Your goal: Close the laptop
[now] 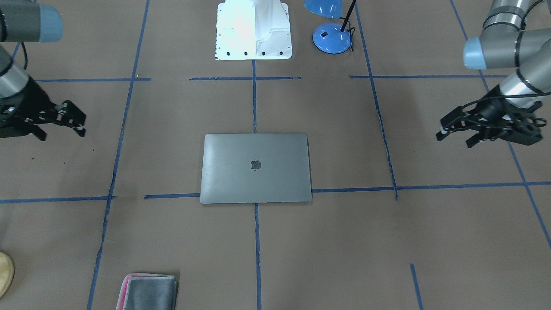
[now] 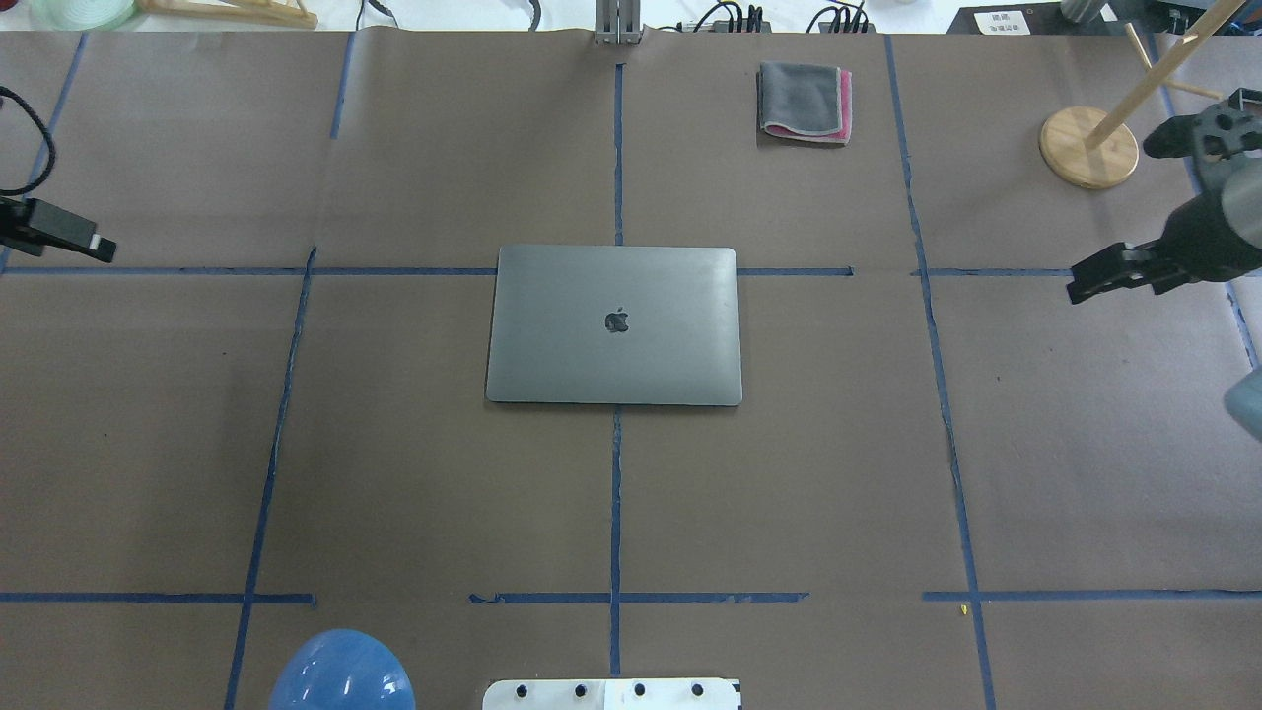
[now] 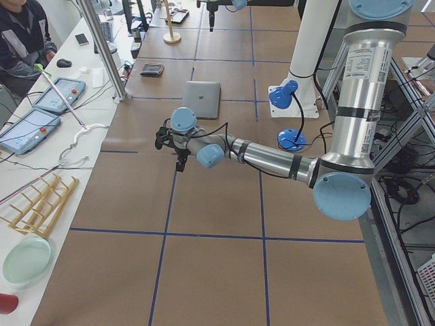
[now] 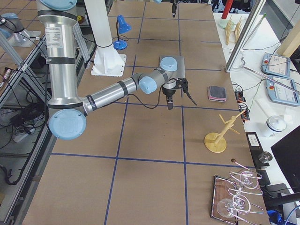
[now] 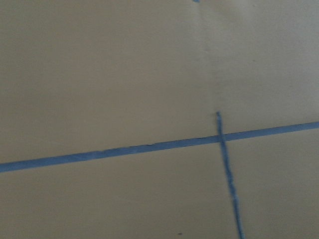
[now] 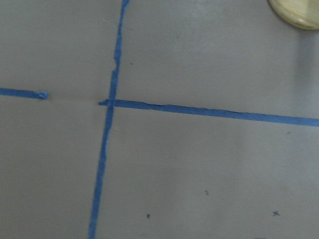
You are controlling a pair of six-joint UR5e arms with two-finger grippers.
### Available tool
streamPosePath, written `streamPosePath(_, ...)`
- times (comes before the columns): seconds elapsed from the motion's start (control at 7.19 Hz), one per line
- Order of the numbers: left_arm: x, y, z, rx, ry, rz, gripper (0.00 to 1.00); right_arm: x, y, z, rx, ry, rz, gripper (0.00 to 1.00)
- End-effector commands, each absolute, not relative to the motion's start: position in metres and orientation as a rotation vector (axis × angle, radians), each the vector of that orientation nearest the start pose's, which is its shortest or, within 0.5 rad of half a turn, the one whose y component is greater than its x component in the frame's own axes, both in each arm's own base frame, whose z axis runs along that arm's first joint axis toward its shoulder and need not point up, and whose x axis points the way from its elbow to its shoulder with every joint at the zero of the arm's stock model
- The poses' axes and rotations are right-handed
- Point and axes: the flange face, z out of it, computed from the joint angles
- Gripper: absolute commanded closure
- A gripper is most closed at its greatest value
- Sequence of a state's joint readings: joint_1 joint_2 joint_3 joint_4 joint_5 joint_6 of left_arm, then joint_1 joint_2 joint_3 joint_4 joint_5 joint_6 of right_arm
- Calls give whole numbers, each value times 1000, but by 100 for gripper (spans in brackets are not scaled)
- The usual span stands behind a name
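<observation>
The laptop (image 1: 255, 167) lies flat in the middle of the table with its lid down and the dark apple logo facing up; it also shows in the overhead view (image 2: 614, 324). My left gripper (image 1: 454, 138) hovers open and empty far off to the laptop's side, at the overhead view's left edge (image 2: 61, 235). My right gripper (image 1: 63, 133) is open and empty, equally far on the other side (image 2: 1106, 275). Neither touches the laptop. Both wrist views show brown paper and blue tape, the right one also the edge of a round wooden base, with no fingers in view.
A folded grey-and-pink cloth (image 2: 804, 102) lies beyond the laptop. A wooden stand with a round base (image 2: 1087, 146) is close to my right gripper. A blue desk lamp (image 1: 331, 38) and the white robot base (image 1: 254, 30) stand on the robot's side.
</observation>
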State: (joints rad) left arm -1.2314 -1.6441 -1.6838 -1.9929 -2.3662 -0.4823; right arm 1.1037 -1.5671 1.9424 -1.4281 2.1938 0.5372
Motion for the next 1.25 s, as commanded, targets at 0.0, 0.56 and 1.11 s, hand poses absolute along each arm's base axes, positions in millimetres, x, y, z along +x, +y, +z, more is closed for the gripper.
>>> streamPosePath(0.0, 6, -530, 564, 162, 799, 219, 0, -67, -469, 509, 151, -698, -207, 0)
streamPosePath(0.56, -64, -491, 636, -11, 803, 127, 0, 40, -449, 591, 34, -714, -205, 0)
streamPosePath(1.11, -64, -446, 673, -86, 800, 88, 0, 63, -419, 619, -18, -748, -90, 0)
